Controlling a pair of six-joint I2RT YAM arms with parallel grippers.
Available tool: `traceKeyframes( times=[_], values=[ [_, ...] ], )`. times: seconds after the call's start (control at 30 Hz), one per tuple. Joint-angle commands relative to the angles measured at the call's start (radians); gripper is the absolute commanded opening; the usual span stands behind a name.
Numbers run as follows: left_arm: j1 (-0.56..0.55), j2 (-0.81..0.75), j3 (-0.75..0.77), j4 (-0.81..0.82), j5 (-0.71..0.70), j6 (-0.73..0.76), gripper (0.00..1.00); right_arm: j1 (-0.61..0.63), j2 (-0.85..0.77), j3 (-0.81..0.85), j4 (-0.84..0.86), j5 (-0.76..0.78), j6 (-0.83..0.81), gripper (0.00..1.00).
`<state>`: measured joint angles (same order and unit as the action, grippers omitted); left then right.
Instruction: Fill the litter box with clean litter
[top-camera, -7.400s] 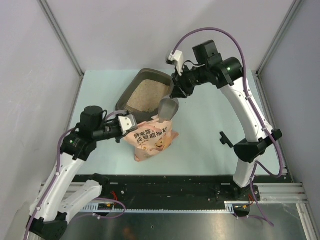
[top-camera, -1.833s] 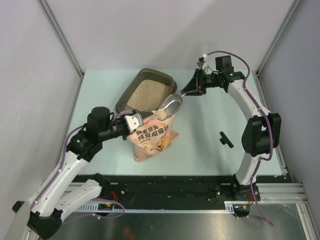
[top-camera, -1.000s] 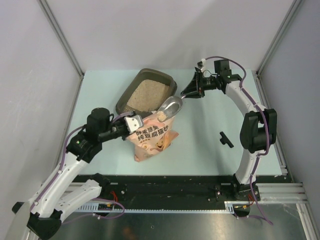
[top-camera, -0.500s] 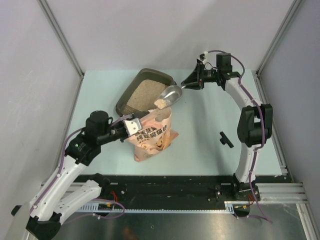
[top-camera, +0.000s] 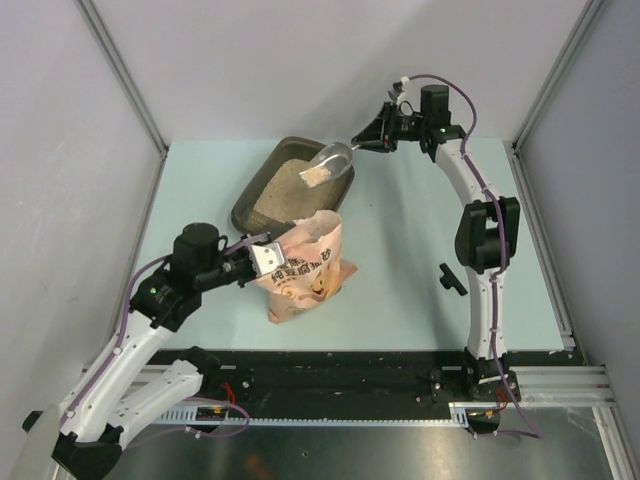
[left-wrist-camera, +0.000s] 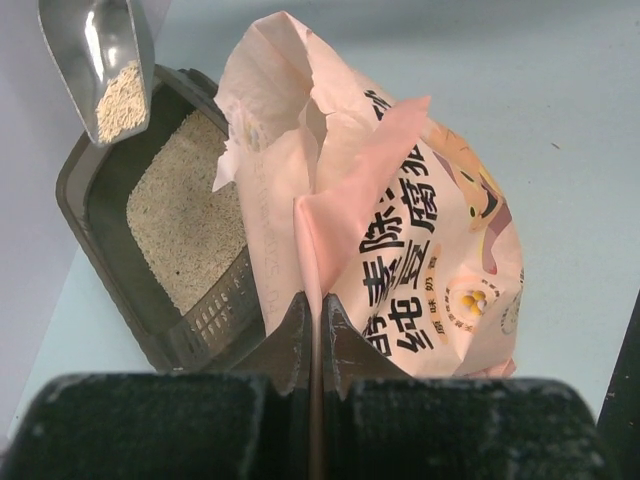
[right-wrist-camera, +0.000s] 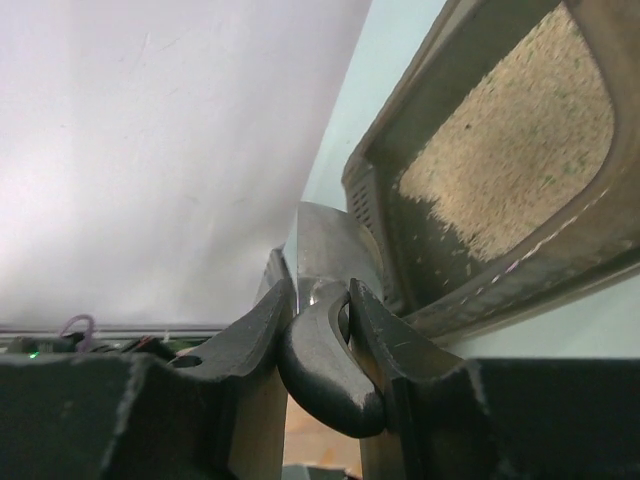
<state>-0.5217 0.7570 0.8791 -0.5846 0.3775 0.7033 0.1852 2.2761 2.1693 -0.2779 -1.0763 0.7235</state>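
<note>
the litter box (top-camera: 256, 183) — a dark grey-brown shallow tray with a raised rim — sat towards the far side of the table (top-camera: 420, 260), just behind the pink bag (top-camera: 305, 268). pale beige clean litter (top-camera: 283, 192) covered much of its floor. the right gripper (top-camera: 366, 143) pinched the handle of a metal scoop (top-camera: 334, 155) holding granules over the box's far corner. the left gripper (left-wrist-camera: 312, 318) was pressed together on the bag's top edge.

The bag (left-wrist-camera: 420, 260) is salmon-pink, litter box (left-wrist-camera: 88, 205) grey-brown, litter (left-wrist-camera: 185, 230) beige, scoop (left-wrist-camera: 100, 40) silver.
</note>
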Motion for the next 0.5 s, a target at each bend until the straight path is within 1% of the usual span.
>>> traceKeyframes(
  times=[0.0, 0.07, 0.13, 0.2, 0.3, 0.47],
  values=[
    [-0.004, -0.015, 0.034, -0.096, 0.026, 0.073, 0.00, 0.045, 0.066, 0.141, -0.040, 0.108, -0.065, 0.00],
    [-0.009, -0.021, 0.034, -0.168, 0.054, 0.157, 0.00, 0.057, 0.107, 0.199, -0.041, 0.136, -0.087, 0.00],
    [-0.017, -0.050, 0.015, -0.205, 0.055, 0.226, 0.00, 0.068, 0.140, 0.253, -0.070, 0.194, -0.126, 0.00],
    [-0.024, -0.079, -0.003, -0.230, 0.052, 0.301, 0.00, 0.072, 0.161, 0.276, -0.044, 0.242, -0.127, 0.00],
    [-0.046, -0.130, -0.037, -0.250, 0.028, 0.361, 0.00, 0.085, 0.174, 0.281, -0.001, 0.320, -0.156, 0.00],
    [-0.057, -0.150, -0.065, -0.276, 0.012, 0.386, 0.00, 0.114, 0.171, 0.250, 0.072, 0.432, -0.232, 0.00]
  ],
)
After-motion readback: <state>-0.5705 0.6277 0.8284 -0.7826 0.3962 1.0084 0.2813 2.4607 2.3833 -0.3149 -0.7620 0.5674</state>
